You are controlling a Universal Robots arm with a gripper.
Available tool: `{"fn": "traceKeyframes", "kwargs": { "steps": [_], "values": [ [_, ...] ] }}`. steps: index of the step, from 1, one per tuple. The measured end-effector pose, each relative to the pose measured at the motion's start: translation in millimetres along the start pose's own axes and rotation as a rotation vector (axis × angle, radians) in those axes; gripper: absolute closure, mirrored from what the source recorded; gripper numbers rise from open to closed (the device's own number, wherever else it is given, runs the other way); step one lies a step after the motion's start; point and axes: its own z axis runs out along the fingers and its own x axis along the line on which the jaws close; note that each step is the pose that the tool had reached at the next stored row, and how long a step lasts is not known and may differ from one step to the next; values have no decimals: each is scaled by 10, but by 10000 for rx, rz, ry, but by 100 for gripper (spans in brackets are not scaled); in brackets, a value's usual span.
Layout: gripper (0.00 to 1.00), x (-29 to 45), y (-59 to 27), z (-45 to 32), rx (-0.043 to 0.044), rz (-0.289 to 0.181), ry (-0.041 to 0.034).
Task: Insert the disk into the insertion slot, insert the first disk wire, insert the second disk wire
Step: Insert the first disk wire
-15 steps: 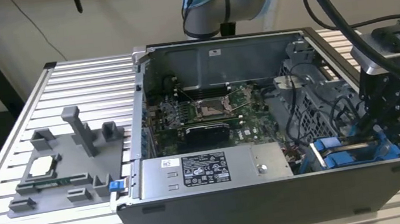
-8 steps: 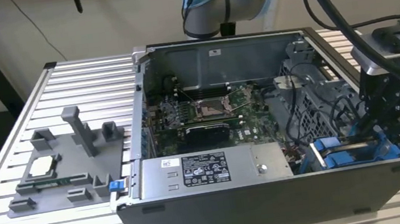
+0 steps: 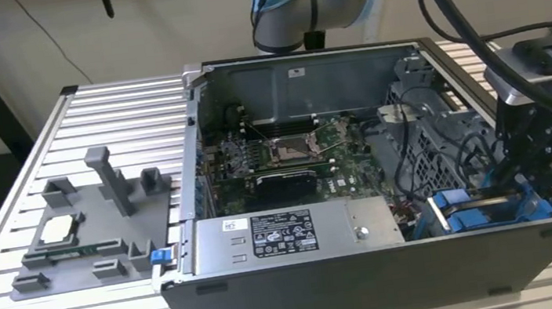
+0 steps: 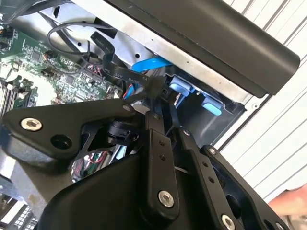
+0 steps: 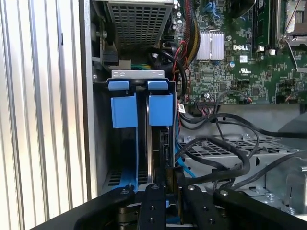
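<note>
Disk (image 5: 159, 109) in blue carrier stands on edge, seated in insertion slot (image 5: 136, 74), near corner of computer case (image 3: 376, 284), exterior view's right | jaws just over disk's rear edge, pinched nearly together on black disk wire (image 4: 154, 88) connector | second blue carrier (image 5: 124, 111) just beside disk | case on slatted desk (image 3: 91, 106)

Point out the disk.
The disk sits in the near corner of the case at the exterior view's right, beside the power-supply box, below the tool.
</note>
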Motion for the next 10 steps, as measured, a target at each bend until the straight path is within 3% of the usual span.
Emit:
{"fn": "traceKeyframes", "kwargs": {
  "steps": [4,7,10],
  "values": [
    [100,5,1,42,10,0,44],
    [100,8,0,72,10,0,26],
    [100,5,1,37,-3,3,2]
  ]
}}
